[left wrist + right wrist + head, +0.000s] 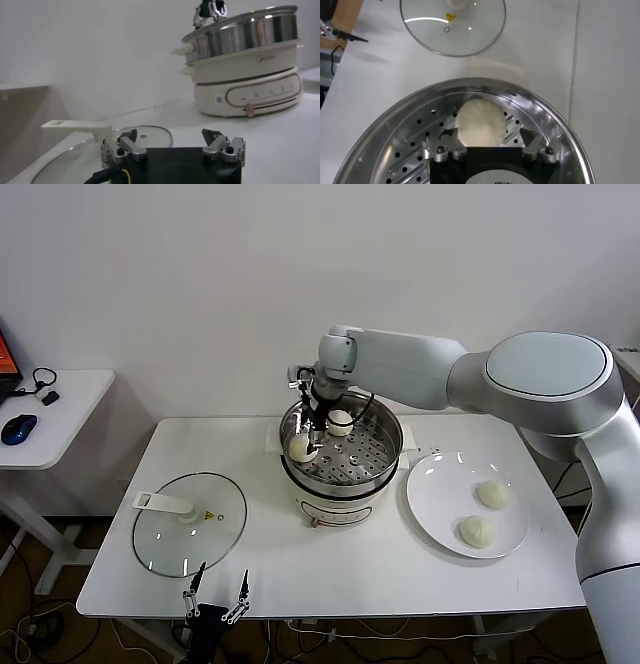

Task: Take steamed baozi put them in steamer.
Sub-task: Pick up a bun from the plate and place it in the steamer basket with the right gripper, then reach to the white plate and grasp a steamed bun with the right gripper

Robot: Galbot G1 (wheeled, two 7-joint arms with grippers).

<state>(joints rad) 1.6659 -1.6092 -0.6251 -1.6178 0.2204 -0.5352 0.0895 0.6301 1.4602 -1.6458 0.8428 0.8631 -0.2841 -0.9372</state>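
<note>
A plain white wall stands behind a white table (330,569), with a second, smaller table (60,399) off to the robot's left carrying a blue mouse (18,428). At mid-table sits the steamer (385,452), a shiny perforated steel basket on a white cooker base (340,506). The right arm reaches over it, and the right pincer (312,446) hangs just inside the basket at the rim on the robot's left. Its fingers (442,145) stand wide, one to each side of a baozi (480,122) that rests on the perforated floor; the wrist view shows gaps between the fingers and the dough, so the bun is not gripped. In the head view this bun (301,448) lies near the basket's left rim, and a second baozi (340,422) sits just behind it, farther from the robot, also inside the steamer. To the robot's right of the cooker, a white plate (430,494) holds two more baozi: one (493,494) toward the far side and one (477,531) nearer the robot, apart from each other. To the left of the cooker a glass lid (190,529) with a white handle (165,504) lies flat on the table. The left pincer (215,589) hovers at the table's near edge, just in front of the lid, its fingers (122,149) spread wide and holding nothing; from its wrist view the steamer (245,35) shows well apart, across the table.
</note>
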